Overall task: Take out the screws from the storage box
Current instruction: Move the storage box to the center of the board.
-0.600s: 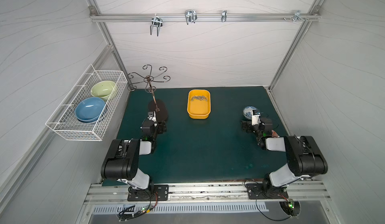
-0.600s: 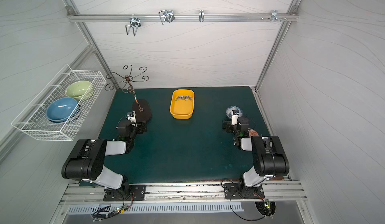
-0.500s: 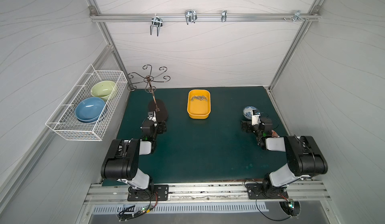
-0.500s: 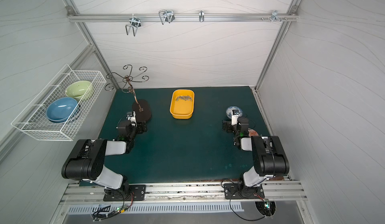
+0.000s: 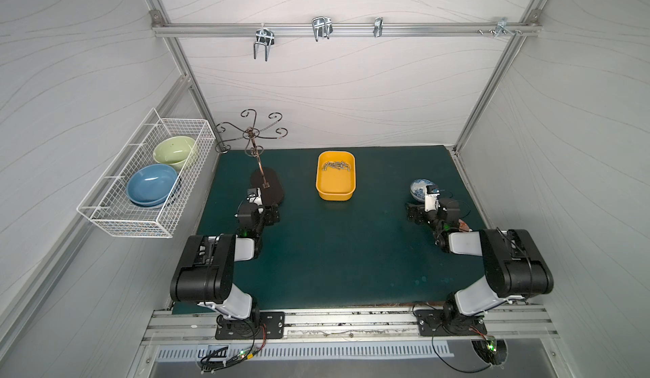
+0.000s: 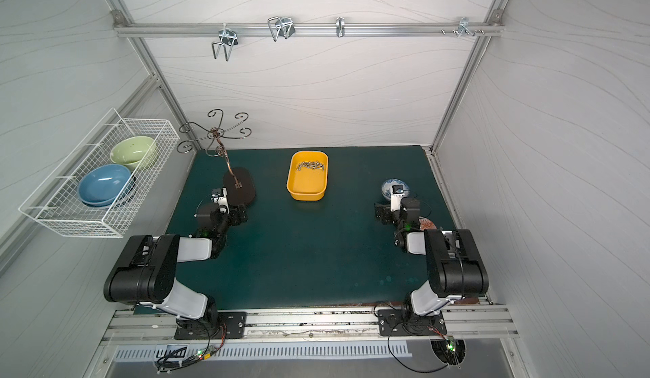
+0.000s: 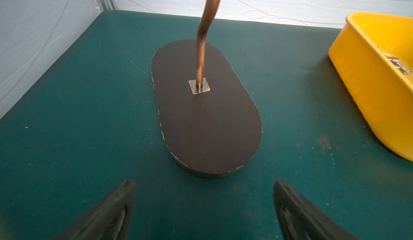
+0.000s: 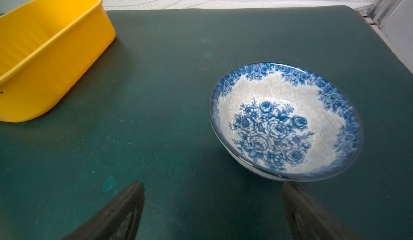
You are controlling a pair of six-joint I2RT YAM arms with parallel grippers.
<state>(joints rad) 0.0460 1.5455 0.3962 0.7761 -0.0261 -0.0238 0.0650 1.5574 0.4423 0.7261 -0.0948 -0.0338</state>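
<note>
Yellow storage box [image 5: 336, 187]: screws [image 5: 337, 166] are seen heaped at its far end. No change is noted: left gripper [image 7: 203, 184] and right gripper [image 8: 213, 184] are held spread, empty, well apart from it; removal is judged unstarted.

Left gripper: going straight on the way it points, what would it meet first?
Probably the stand's dark oval base, lying just ahead of the open left gripper; if it rides higher, the post instead.
</note>
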